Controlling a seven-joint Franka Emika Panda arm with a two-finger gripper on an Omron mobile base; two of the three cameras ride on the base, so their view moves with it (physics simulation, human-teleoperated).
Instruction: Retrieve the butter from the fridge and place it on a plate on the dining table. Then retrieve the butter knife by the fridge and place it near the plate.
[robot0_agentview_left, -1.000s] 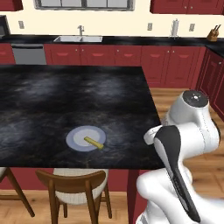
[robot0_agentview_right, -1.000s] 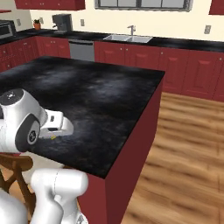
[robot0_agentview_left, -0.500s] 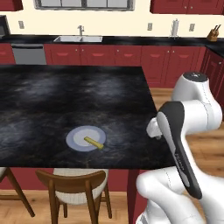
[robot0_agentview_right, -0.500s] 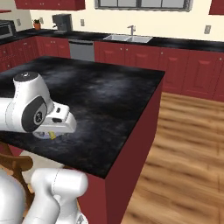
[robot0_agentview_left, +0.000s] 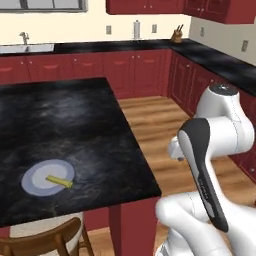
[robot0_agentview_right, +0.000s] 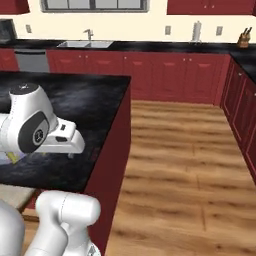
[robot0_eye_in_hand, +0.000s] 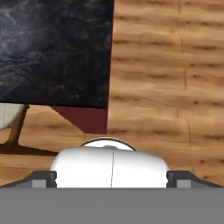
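The butter (robot0_agentview_left: 59, 181), a thin yellow stick, lies on the round pale plate (robot0_agentview_left: 35, 182) near the front edge of the dining table (robot0_agentview_left: 75, 125). A tip of the butter (robot0_agentview_right: 13, 158) peeks out beside my arm in the right base view. My gripper (robot0_eye_in_hand: 112, 180) hangs above the table's corner and the wooden floor. It is off the plate, to the right of it. It is open, its dark fingertips (robot0_eye_in_hand: 43, 179) wide apart with nothing between them. The fridge and the butter knife are out of view.
A wooden chair (robot0_agentview_left: 45, 240) stands at the table's near side. Black wall counters on red cabinets (robot0_agentview_left: 150, 70) run along the back and right, with a sink (robot0_agentview_right: 85, 44) and a knife block (robot0_agentview_left: 176, 36). Open wooden floor (robot0_agentview_right: 185, 150) lies right of the table.
The whole picture has slid left, so the base has turned right. My arm has lifted off the plate and swung right, past the table's corner. The butter stays on the plate.
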